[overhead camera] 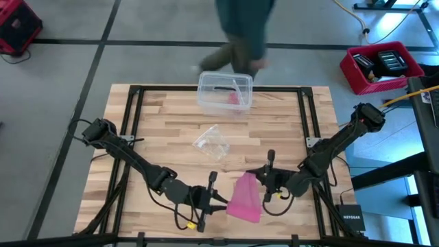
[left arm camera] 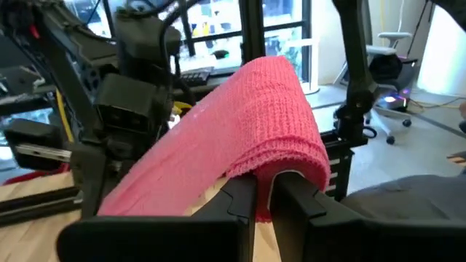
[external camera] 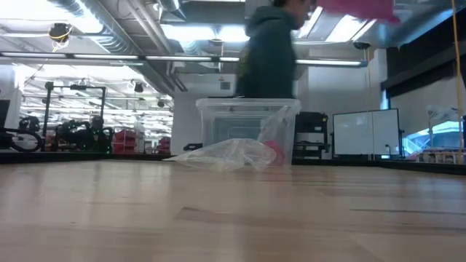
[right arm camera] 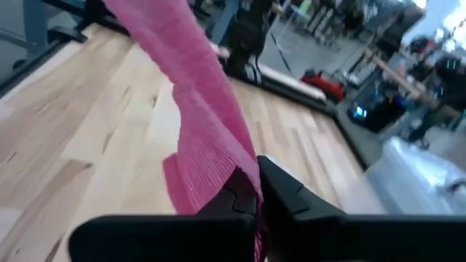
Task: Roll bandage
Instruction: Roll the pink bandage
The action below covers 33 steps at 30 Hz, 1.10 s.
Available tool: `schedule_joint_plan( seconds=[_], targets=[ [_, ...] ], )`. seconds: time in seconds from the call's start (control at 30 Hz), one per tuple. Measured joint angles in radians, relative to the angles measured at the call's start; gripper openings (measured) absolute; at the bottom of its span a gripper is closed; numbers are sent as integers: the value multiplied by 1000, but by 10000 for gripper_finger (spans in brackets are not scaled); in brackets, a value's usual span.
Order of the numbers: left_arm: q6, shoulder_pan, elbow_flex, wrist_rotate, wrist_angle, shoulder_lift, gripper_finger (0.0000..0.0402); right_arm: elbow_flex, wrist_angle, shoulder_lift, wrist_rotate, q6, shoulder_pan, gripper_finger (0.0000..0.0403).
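Note:
The pink bandage [overhead camera: 245, 197] hangs as a wide, loose band above the table's near middle, between my two grippers. My left gripper [overhead camera: 223, 200] comes from the left and is shut on it. My right gripper [overhead camera: 258, 181] comes from the right and is also shut on it. In the left wrist view the bandage [left arm camera: 240, 124] drapes over the fingers and runs off toward the right arm. The low view shows only a pink strip [external camera: 357, 7] at its top edge, well above the tabletop. My left gripper pinches a folded-over edge of the bandage [left arm camera: 263, 191] between its two fingers, coming level from the table's left. Several layers bunch above the fingertips. The band arches up and away from the fingers, clear of the table. My right gripper pinches the bandage's lower end [right arm camera: 246, 178] between its two fingers, slanting slightly down from the table's right. From the fingers the band [right arm camera: 182, 65] runs up and away, fairly taut, with a loose flap [right arm camera: 196, 175] beside them. It is off the table.
A clear plastic box [overhead camera: 225, 91] with something pink inside stands at the far edge's middle. A crumpled clear wrapper [overhead camera: 211, 140] lies mid-table. A person [overhead camera: 243, 31] walks behind the table. Bare wood lies to the left and right of the grippers.

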Motion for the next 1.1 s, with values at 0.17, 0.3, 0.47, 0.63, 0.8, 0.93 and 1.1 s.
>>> schedule_joint_plan(
  seconds=[0.17,0.3,0.47,0.63,0.8,0.93,1.1],
  targets=[
    [17,-4,0,-17,22,-17,21,0,-82,0,4,105,0,3],
    [21,-13,-1,-21,38,-36,21,0,-136,0,5,171,1,2],
    [-60,-11,-1,151,23,-60,21,0,-150,0,16,202,1,2],
    [4,-9,-1,90,27,-60,21,0,-114,0,10,202,1,2],
    [100,12,-1,-161,32,-60,21,-2,10,0,-76,210,0,2],
    [113,35,-1,-212,32,-61,21,-2,47,0,-115,298,-1,3],
    [112,42,0,-214,24,-61,21,-2,39,0,-131,425,-1,50]
  ],
)
